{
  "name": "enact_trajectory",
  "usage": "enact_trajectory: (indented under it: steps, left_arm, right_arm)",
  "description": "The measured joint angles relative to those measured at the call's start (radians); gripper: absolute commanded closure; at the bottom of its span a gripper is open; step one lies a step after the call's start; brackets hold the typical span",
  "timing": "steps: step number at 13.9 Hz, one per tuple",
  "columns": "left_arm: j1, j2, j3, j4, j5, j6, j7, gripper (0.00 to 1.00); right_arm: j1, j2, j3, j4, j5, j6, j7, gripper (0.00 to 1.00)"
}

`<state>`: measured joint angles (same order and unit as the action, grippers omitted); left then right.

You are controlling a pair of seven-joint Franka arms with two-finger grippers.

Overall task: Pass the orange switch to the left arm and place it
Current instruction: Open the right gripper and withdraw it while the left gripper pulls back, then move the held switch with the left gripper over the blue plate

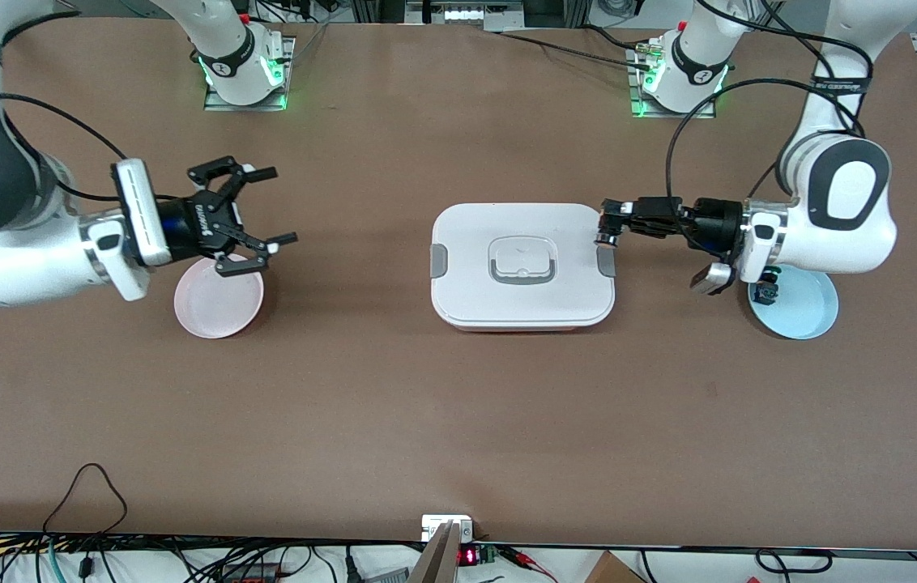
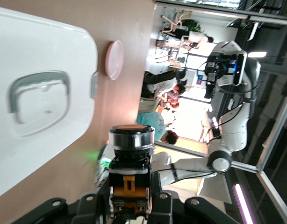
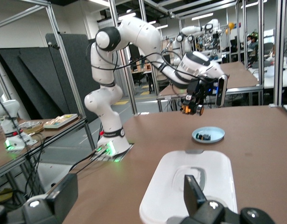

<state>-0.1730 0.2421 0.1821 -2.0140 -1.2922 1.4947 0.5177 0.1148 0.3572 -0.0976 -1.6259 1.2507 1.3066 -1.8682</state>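
Note:
The orange switch (image 1: 606, 236) is held up in the air by my left gripper (image 1: 609, 225), which is shut on its black and orange body (image 2: 130, 186). It hangs over the edge of the white box (image 1: 523, 263) that faces the left arm's end of the table. In the right wrist view the switch (image 3: 192, 109) shows above the box (image 3: 190, 186). My right gripper (image 1: 272, 206) is open with nothing between its fingers (image 3: 64, 196). It hovers over the pink plate (image 1: 219, 295) toward the right arm's end.
A light blue plate (image 1: 800, 305) under the left arm's wrist holds a small green-capped switch (image 1: 765, 291). The box with its grey clips and lid handle (image 1: 522, 261) stands mid-table between the two grippers. Both arm bases are bolted along the table's back edge.

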Motion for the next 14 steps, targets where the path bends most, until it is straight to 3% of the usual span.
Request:
enact_trajectory:
  steps: [5, 14]
  left_arm:
    - [0.019, -0.008, 0.061, 0.026, 0.266, -0.034, 0.096, 1.00]
    - [0.122, -0.038, 0.086, 0.150, 0.761, -0.053, 0.372, 1.00]
  right_arm:
    - [-0.038, -0.092, -0.005, -0.022, -0.234, -0.040, 0.145, 0.00]
    - [-0.043, -0.305, -0.024, -0.017, -0.874, -0.007, 0.782, 0.00]
